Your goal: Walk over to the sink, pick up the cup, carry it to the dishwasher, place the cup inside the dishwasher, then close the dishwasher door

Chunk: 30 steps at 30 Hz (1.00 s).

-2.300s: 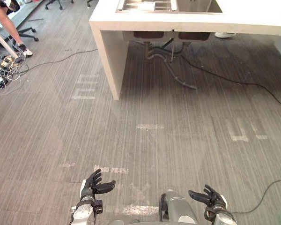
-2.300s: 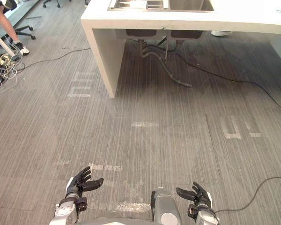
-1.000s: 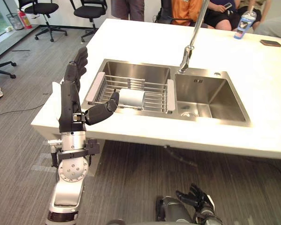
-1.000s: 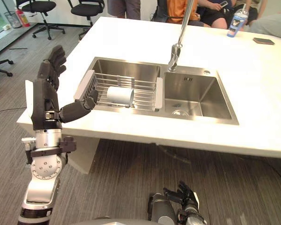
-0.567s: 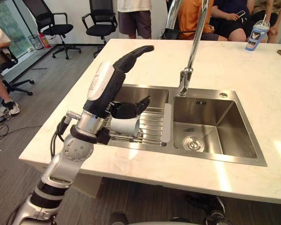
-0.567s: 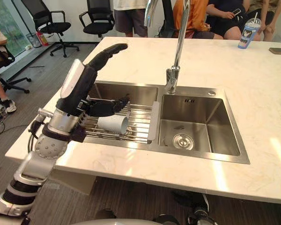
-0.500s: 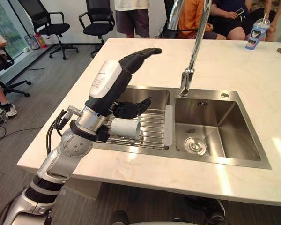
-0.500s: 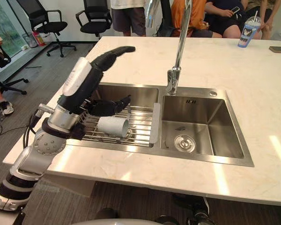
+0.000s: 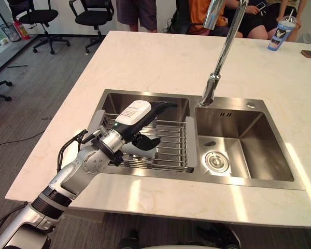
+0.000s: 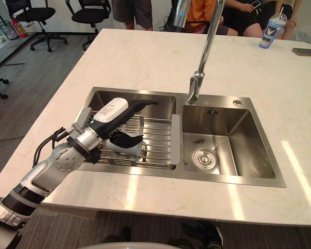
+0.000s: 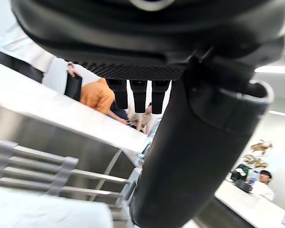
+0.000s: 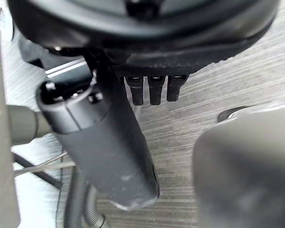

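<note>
The left hand reaches into the left basin of the sink, which is set into the pale stone table. It hangs low over a wire rack that spans this basin. The white cup lies on its side on the rack, directly under the hand. The hand is spread. Its fingers stretch out straight above the cup towards the far wall of the basin, and its thumb bends down over the cup's upper side. Whether the thumb touches the cup I cannot tell. In the left wrist view the cup shows as a pale shape to the left of the thumb, with the rack's bars behind it. The right basin beside the rack has a round drain in its bottom. A tall curved faucet rises from the rim between the two basins. The right hand hangs low above the grey striped floor, its fingers straight and relaxed with nothing in them. At the table's far right edge stand a blue tumbler with a straw and, just beside it, a flat dark object. People are gathered at the table's far side, and black office chairs stand on the floor to the left.
</note>
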Tool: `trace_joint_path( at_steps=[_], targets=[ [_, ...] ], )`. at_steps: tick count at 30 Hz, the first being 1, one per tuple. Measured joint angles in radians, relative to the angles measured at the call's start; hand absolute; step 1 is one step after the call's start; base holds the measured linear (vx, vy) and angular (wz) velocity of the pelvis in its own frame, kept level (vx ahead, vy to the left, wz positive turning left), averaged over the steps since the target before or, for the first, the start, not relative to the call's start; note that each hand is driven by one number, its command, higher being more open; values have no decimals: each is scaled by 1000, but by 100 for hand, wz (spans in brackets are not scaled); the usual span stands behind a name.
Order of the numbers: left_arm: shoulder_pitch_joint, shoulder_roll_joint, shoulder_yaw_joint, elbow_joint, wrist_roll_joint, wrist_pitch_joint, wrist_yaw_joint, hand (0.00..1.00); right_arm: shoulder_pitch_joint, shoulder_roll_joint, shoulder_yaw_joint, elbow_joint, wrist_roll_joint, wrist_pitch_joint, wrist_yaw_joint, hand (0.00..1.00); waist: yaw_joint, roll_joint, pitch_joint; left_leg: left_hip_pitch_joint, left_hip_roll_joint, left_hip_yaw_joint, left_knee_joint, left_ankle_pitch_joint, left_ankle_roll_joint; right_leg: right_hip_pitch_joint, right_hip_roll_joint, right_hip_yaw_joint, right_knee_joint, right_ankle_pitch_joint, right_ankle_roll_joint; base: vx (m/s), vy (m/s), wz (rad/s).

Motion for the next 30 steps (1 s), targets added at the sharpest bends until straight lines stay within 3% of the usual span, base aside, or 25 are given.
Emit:
trace_joint_path(
  at_steps=[11,21,30],
  targets=[
    [4,47,0,48,18,8,-15,90,-8,-13,3,46,-16,1,2,90,2,0,0,4,-4,13,-44,29,11,-3,3,13,-43,36,3,-16,3,-3],
    [138,70,130,43,-4,5,-14,90,-21,-23,11,91,-21,1,3,90,0,0,3,35,-8,-12,-110,71,11,18,3,-12,-78,49,7,-37,-4,7],
    [191,70,201,43,-28,5,-8,90,-53,-47,43,127,-56,1,2,90,-4,3,14,73,-20,-34,-144,75,11,81,-3,-39,-132,55,9,39,-7,9]
  ],
)
